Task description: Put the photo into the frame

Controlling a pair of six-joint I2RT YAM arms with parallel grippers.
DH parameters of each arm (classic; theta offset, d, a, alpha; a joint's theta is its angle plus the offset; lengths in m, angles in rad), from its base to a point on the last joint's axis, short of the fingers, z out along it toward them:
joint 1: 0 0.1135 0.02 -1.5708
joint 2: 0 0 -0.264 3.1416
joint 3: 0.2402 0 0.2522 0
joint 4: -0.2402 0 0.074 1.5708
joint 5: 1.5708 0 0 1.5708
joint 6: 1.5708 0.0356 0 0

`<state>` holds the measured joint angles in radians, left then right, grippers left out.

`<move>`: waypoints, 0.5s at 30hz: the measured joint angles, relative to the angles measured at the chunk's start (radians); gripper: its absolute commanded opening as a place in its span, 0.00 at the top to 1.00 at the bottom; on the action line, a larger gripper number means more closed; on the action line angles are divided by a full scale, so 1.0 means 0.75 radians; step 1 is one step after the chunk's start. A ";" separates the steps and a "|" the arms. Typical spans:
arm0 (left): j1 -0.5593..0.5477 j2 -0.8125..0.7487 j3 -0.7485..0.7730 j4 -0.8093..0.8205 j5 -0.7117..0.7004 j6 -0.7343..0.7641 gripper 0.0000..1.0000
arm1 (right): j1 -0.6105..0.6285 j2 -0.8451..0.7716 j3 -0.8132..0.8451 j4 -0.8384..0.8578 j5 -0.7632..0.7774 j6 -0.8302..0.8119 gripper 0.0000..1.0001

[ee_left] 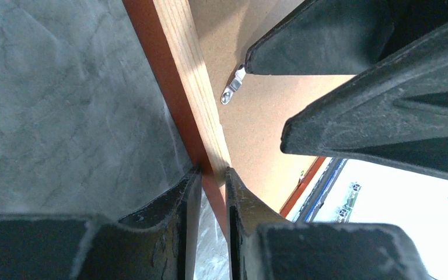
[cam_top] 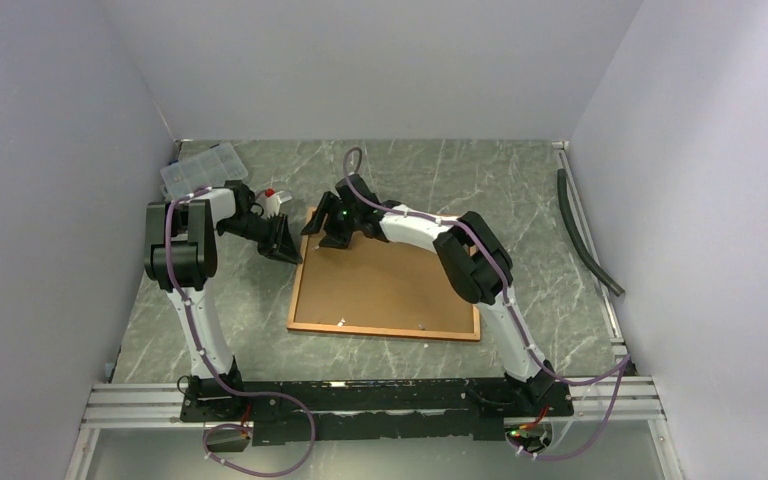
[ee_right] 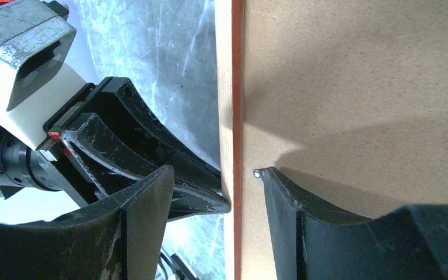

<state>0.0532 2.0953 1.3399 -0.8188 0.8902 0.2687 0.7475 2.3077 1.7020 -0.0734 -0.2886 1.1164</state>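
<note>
The frame (cam_top: 385,331) lies back-up on the table, its red-orange and tan border (ee_left: 181,76) around a brown backing board (cam_top: 390,285). My left gripper (cam_top: 282,247) grips the frame's left side near its middle; its fingers (ee_left: 213,175) press the border from both sides. My right gripper (cam_top: 332,232) hovers open over the same side and straddles the border (ee_right: 228,70). One of its fingertips (ee_right: 271,175) rests on the board by a small metal clip (ee_right: 258,173), the other hangs outside the frame. The photo is hidden.
A clear plastic organiser box (cam_top: 203,170) sits at the far left, with a red-and-white object (cam_top: 275,195) beside it. A black hose (cam_top: 585,235) lies along the right wall. A second metal clip (ee_left: 232,87) sits on the board.
</note>
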 measured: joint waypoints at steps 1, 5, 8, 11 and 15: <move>0.000 0.000 0.000 -0.001 0.001 0.001 0.76 | -0.001 0.000 -0.001 -0.003 0.001 -0.005 0.38; 0.000 0.000 0.000 -0.001 0.002 0.003 0.77 | -0.001 -0.007 -0.030 0.007 0.001 -0.015 0.38; 0.001 0.000 0.000 -0.001 0.003 0.004 0.77 | -0.001 -0.025 -0.068 0.030 -0.002 -0.013 0.39; 0.001 0.000 -0.001 -0.002 0.003 0.003 0.78 | -0.001 -0.031 -0.087 0.050 -0.006 -0.012 0.38; 0.001 0.000 0.000 -0.002 0.004 0.003 0.78 | -0.001 -0.040 -0.105 0.067 -0.007 -0.010 0.39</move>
<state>0.0540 2.0953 1.3399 -0.8200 0.8928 0.2710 0.7467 2.2776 1.6234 -0.0231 -0.2939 1.1091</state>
